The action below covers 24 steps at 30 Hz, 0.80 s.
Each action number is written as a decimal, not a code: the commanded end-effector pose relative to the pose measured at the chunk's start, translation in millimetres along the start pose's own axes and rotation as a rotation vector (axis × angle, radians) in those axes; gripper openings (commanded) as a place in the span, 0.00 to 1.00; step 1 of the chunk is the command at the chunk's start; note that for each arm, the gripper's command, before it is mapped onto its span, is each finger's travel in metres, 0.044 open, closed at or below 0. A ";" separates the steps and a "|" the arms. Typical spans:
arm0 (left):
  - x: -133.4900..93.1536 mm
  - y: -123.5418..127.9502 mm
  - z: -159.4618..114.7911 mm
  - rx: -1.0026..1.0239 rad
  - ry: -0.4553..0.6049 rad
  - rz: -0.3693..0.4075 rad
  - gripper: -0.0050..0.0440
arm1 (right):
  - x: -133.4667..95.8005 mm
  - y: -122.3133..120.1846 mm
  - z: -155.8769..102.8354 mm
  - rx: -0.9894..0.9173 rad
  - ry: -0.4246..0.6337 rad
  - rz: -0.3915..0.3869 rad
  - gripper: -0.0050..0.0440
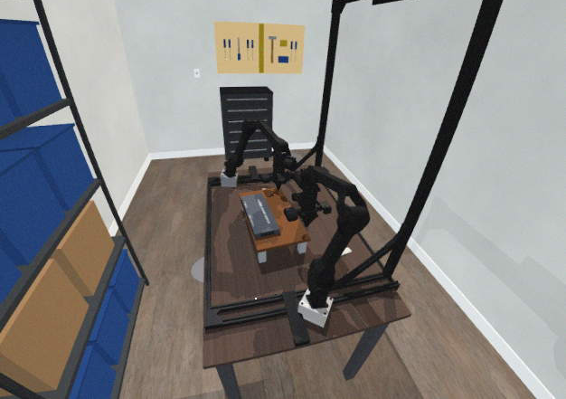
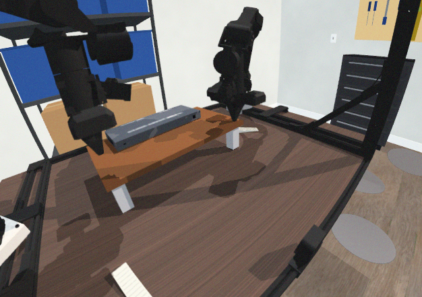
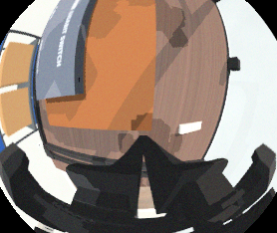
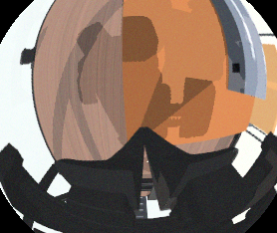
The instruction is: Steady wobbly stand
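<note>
Both hands shut and empty over the stand's ends

We have the stand (image 1: pixel 292 232) (image 2: pixel 163 154) (image 3: pixel 118 65) (image 4: pixel 192 60) between our two hands, upright on its legs, its long axis running from the left hand (image 1: pixel 310 223) (image 2: pixel 100 153) (image 3: pixel 142 138) towards the right hand (image 1: pixel 278 186) (image 2: pixel 234 119) (image 4: pixel 143 130). The switch (image 1: pixel 260 216) (image 2: pixel 153 126) (image 3: pixel 60 55) (image 4: pixel 252 55) lies on top, its length along the stand's, set towards the long edge away from our fingertips. That placing probably loads one side more.

Each hand has its fingers together with nothing between them, the tips low over opposite ends of the board. We judge this a press or wobble check; whether either tip touches, we cannot tell.

Below the right hand, one wedge (image 2: pixel 248 129) shows just beside a leg (image 2: pixel 232 139); we cannot tell if it supports any foot. The other wedge (image 1: pixel 345 251) (image 2: pixel 131 280) (image 3: pixel 189 127) lies off the stand, out from the left hand, unused. If the board rocks, wedging remains; if steady, both hands should lift clear.
</note>
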<state>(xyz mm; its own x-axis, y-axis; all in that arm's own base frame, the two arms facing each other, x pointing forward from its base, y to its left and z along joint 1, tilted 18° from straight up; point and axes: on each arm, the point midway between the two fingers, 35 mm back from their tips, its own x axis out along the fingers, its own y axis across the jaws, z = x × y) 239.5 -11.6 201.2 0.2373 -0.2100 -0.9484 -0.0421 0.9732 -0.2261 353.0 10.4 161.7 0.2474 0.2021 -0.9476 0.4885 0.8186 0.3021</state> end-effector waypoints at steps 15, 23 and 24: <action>0.0 0.0 0.0 0.000 0.000 0.000 0.10 | 10.0 -1.5 -2.0 0.004 0.012 -0.009 0.10; 0.0 0.0 0.0 0.000 0.000 0.000 0.10 | 10.0 -1.5 -2.0 0.004 0.012 -0.009 0.10; 0.0 0.0 0.0 0.000 0.000 0.000 0.10 | 10.0 -1.5 -2.0 0.004 0.012 -0.009 0.10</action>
<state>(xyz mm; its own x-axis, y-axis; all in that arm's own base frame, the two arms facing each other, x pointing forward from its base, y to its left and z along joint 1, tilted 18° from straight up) 239.5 -11.6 201.2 0.2373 -0.2100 -0.9485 -0.0421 0.9732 -0.2261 352.9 10.4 161.6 0.2520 0.2017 -0.9465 0.4887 0.8177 0.3043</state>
